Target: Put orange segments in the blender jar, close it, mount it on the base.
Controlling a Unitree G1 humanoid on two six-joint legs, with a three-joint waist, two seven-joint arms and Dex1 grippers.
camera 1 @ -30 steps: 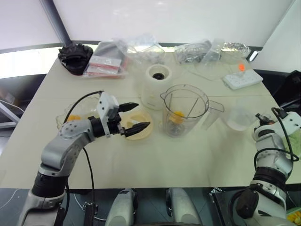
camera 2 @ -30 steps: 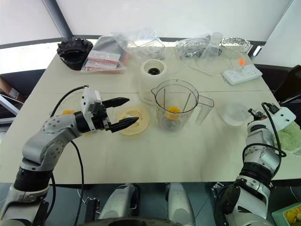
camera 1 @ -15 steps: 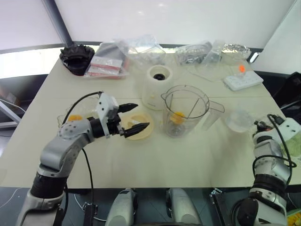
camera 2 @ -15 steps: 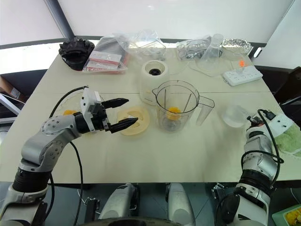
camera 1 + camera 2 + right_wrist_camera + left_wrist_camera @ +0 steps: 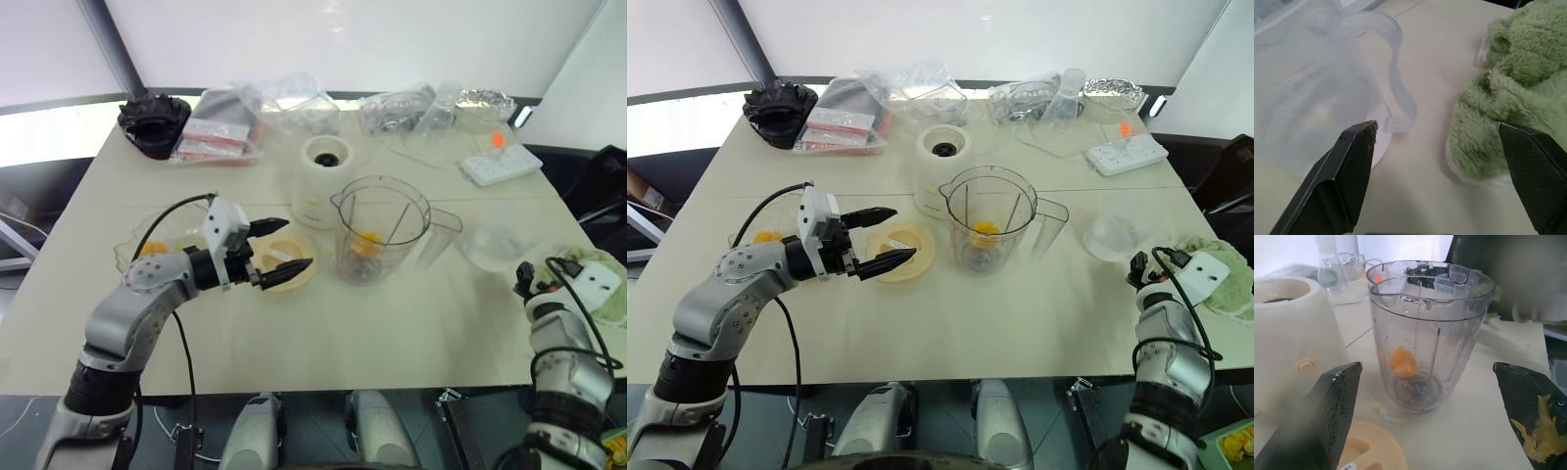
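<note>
Right gripper at the near right table edge, jaws spread wide, empty, nothing between the fingers; it sits between a small clear cup and a green fuzzy cloth, touching neither as far as the wrist view shows. Left gripper further in, left of centre, jaws wide apart, holding nothing, hovering over the flat cream lid; one fingertip carries a smear of orange pulp.

Versus a second ago: right jaws were closed then and are released now; right arm has pulled back toward the near edge, away from the clear cup. Left arm unchanged, same pose, same spread. Jar, base, lid have not moved.

Blender jar upright mid-table, open top, handle toward the right, one orange segment at the bottom beside the dark blade. More orange segments in a shallow clear dish at the left, behind the left arm; count unclear. Base just behind the jar, cream-white, black socket on top, jar not mounted.

Pale beige table. Far edge: black ridged object at the left corner, plastic bags, clear containers, white power strip with an orange switch at the right. Bright white wall or screen beyond, dark pole at upper left
</note>
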